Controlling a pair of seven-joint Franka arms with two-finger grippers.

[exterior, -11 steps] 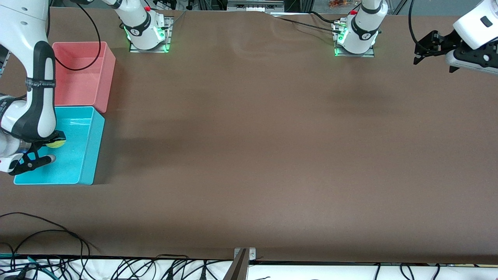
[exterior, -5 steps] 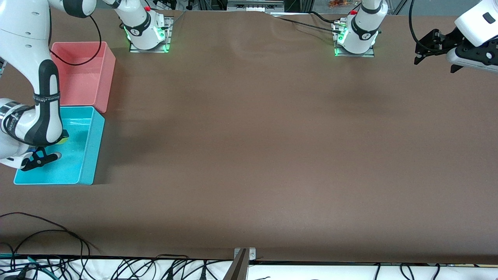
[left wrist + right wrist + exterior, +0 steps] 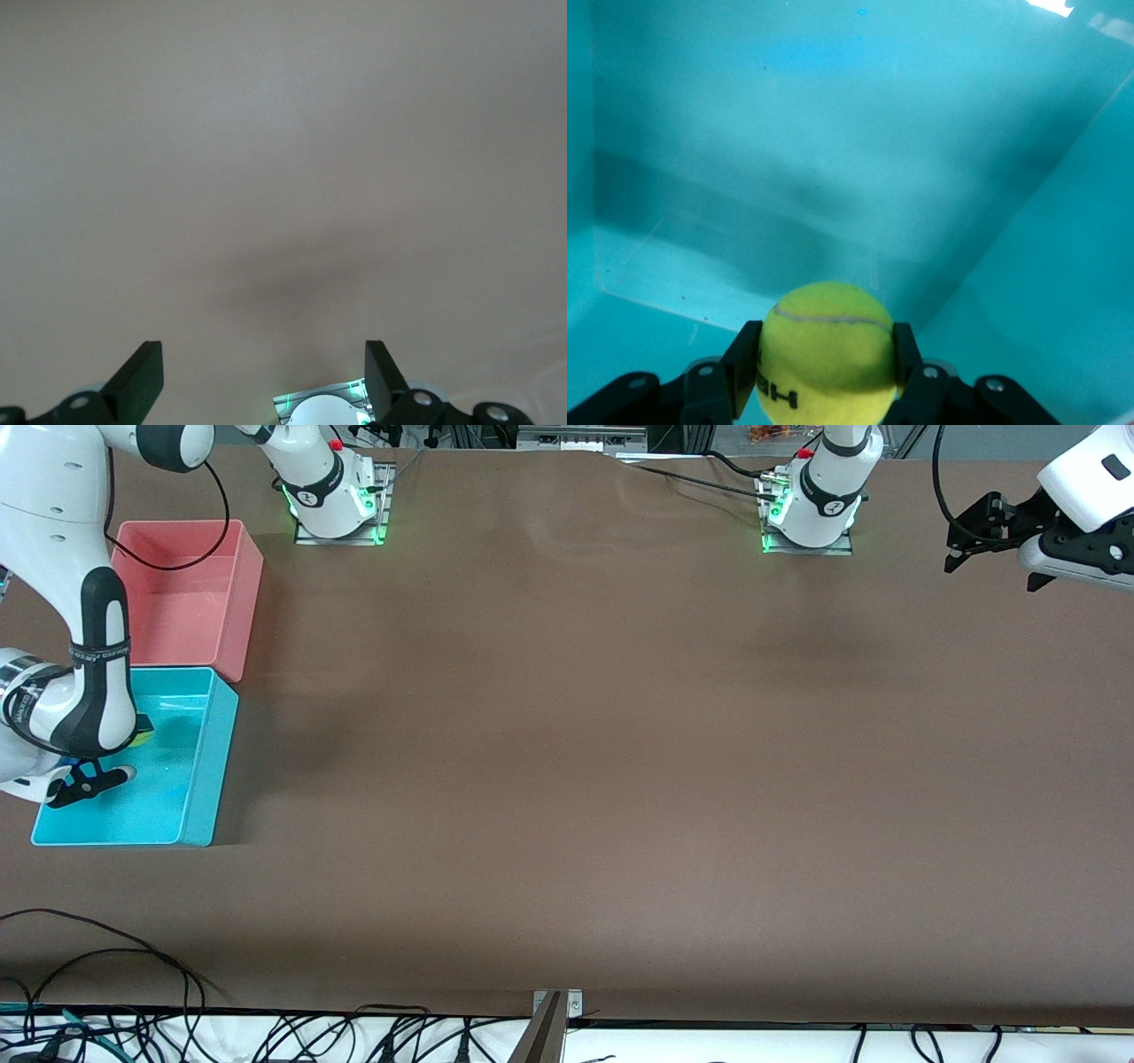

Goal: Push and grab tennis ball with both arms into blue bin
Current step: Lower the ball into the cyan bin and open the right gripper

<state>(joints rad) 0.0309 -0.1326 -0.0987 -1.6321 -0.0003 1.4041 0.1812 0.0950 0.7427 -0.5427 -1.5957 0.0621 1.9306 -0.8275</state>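
Note:
My right gripper [image 3: 826, 359] is shut on the yellow-green tennis ball [image 3: 826, 350], with one finger pressed on each side of it. It holds the ball inside the blue bin [image 3: 833, 133], just above the bin's floor. In the front view the right arm hides most of the ball, and only a sliver [image 3: 144, 732] shows over the blue bin [image 3: 202, 779]. My left gripper [image 3: 964, 545] is open and empty. It hangs in the air at the left arm's end of the table, and its wrist view [image 3: 263, 372] shows bare brown table under it and part of a white arm base at the bottom edge.
A pink bin [image 3: 246, 593] stands against the blue bin, farther from the front camera. The two arm bases [image 3: 337, 500] [image 3: 808, 509] stand at the table's back edge. Loose black cables [image 3: 133, 957] lie at the front edge.
My right gripper has carried the ball a little farther from the front camera within the blue bin, and the arm now hides most of it. The left gripper has barely shifted.

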